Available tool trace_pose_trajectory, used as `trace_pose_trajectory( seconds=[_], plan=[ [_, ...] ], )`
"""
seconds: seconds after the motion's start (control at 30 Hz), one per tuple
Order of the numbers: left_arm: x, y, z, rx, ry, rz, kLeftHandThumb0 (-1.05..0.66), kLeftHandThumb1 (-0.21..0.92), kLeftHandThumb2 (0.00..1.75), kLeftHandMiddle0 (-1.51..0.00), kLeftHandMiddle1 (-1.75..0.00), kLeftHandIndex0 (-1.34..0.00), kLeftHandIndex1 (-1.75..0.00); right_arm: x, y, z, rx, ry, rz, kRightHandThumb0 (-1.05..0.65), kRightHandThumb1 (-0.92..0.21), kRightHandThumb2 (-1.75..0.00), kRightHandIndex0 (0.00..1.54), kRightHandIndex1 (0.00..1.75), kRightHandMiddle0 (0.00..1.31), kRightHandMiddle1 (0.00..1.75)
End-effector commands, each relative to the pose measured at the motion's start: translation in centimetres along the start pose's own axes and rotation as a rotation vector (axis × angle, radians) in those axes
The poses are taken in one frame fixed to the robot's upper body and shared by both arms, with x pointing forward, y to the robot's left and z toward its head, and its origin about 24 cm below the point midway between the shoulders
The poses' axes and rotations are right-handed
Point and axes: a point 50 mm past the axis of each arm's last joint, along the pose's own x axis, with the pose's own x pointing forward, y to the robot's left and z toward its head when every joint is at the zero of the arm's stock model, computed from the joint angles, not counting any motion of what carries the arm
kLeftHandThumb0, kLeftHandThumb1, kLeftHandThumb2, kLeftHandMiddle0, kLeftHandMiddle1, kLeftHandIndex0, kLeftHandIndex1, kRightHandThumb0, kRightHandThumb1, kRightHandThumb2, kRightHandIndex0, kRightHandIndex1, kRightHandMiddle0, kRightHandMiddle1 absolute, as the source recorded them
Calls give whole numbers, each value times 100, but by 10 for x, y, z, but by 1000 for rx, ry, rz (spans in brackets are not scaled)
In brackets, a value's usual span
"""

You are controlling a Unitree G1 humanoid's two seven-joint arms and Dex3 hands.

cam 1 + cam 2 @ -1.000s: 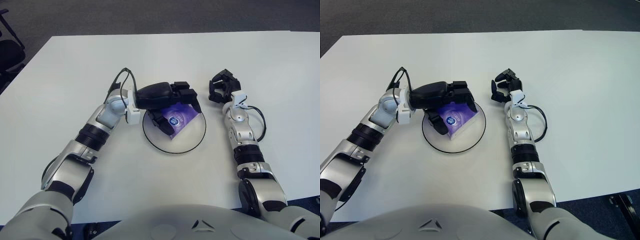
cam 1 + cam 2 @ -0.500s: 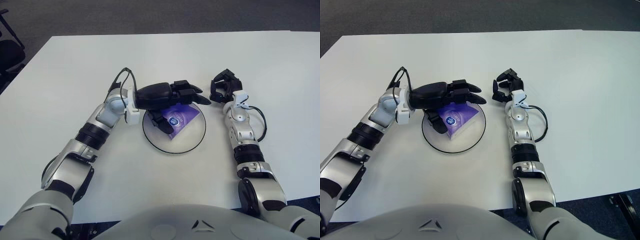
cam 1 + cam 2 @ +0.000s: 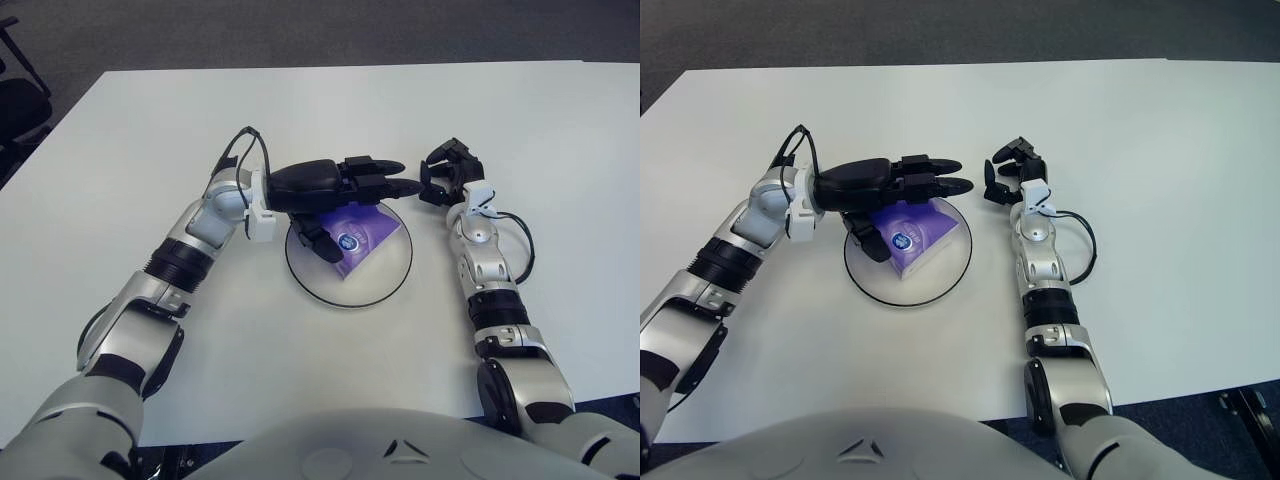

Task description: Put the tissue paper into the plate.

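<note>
Tissue paper (image 3: 352, 240) lying in the plate (image 3: 390, 288), centre frame. Left hand (image 3: 345, 185) above it, fingers spread, gripping nothing. Right hand (image 3: 447, 173) curled, idle right of plate. Only withdrawing left, seemingly.

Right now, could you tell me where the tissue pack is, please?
The purple tissue pack lies in the round plate at the table's centre, just under the open left hand; the right hand shows to its right.
</note>
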Motion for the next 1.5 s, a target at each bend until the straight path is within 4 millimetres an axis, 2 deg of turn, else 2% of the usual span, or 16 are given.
trace_pose_trajectory(
  seconds=[0.0,0.13,0.33,0.57,0.73,1.03,1.13,1.47],
  plan=[
    [-5,21,1,34,16,11,-105,92,57,-1,-6,0,0,-26,2,-38,5,154,2,-44,-43,-117,98,175,52,175],
    [-11,30,2,30,38,26,-105,92,54,-4,-8,0,0,-26,3,-37,4,155,1,-44,-43,-117,98,175,52,175],
    [-20,37,-1,20,51,86,-105,92,52,-6,-10,0,0,-25,-2,-51,-16,202,7,-44,-45,-115,101,175,51,175],
    [-30,44,-11,15,55,177,-105,92,49,-8,-12,-3,-2,-23,-2,-51,-44,187,27,-44,-45,-115,113,175,51,175],
    [-42,47,-20,-49,61,220,-105,92,56,-10,-15,0,-23,-23,-2,-51,-33,185,31,-44,-43,-118,116,175,52,175],
    [-61,54,-29,-242,35,362,-105,92,68,-13,-19,0,-46,-23,-2,-52,-17,180,31,-45,-42,-119,117,175,53,175],
    [-74,51,-27,-278,53,414,-105,92,70,-14,-21,0,-50,-23,-2,-52,-14,179,32,-45,-41,-119,118,175,53,175],
    [-87,53,-41,-318,185,549,-105,92,77,-15,-25,0,-52,-22,-3,-52,-8,174,32,-45,-41,-119,118,175,54,175]
  ],
)
